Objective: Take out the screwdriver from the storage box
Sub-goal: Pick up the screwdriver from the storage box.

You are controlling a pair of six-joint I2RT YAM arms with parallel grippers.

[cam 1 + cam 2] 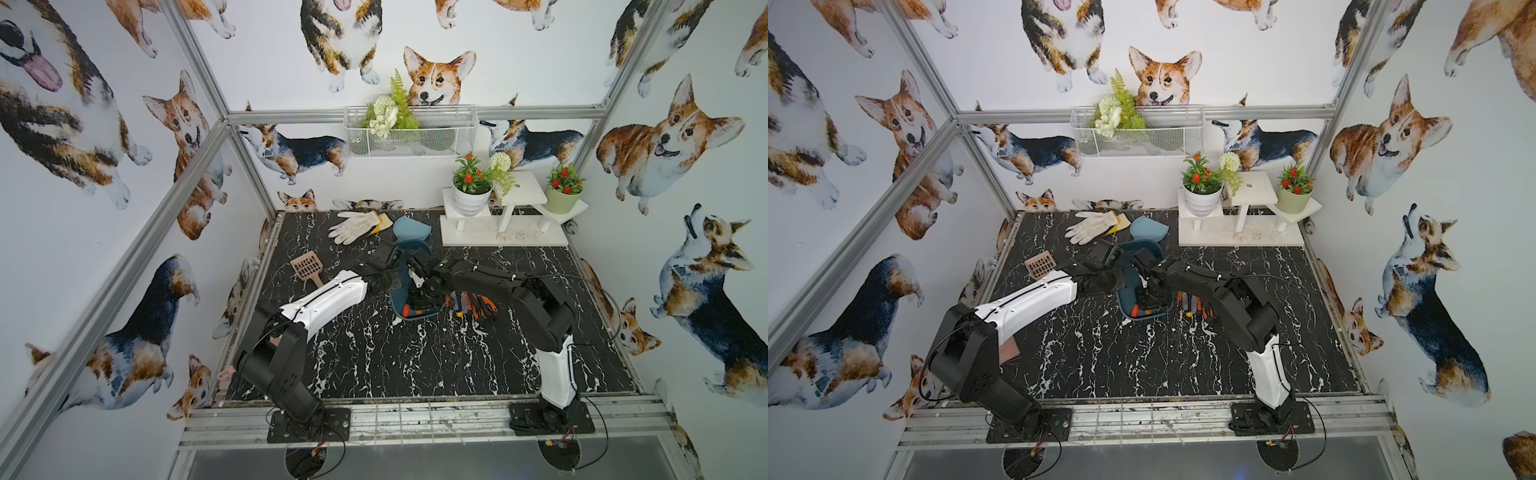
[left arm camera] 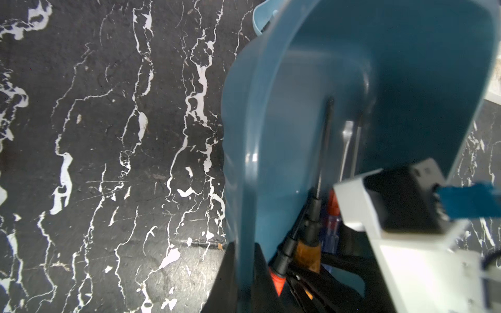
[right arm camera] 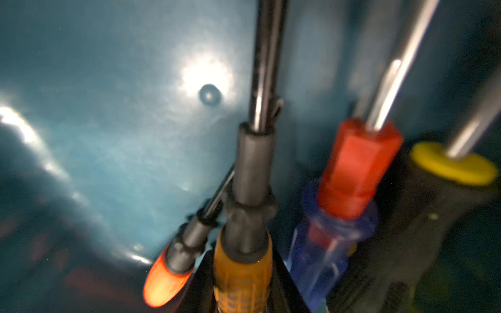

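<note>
Right wrist: right gripper (image 3: 242,254) clamps orange screwdriver (image 3: 242,287); left gripper (image 2: 242,268) pinches storage box (image 2: 379,81).

One storage box (image 2: 406,81), smooth glossy teal plastic; one screwdriver (image 3: 244,276), ribbed orange plastic handle, dark matt collar, shiny metal shaft; tabletop (image 2: 108,162), matt black, white-veined.

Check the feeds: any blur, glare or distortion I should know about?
Right wrist view: soft throughout, glare blob on the storage box floor, orange-handled screwdriver blurred. Left wrist view: marble tabletop sharp, near white bracket defocused. Both top views: even light, wide lens splays the frame posts.
</note>
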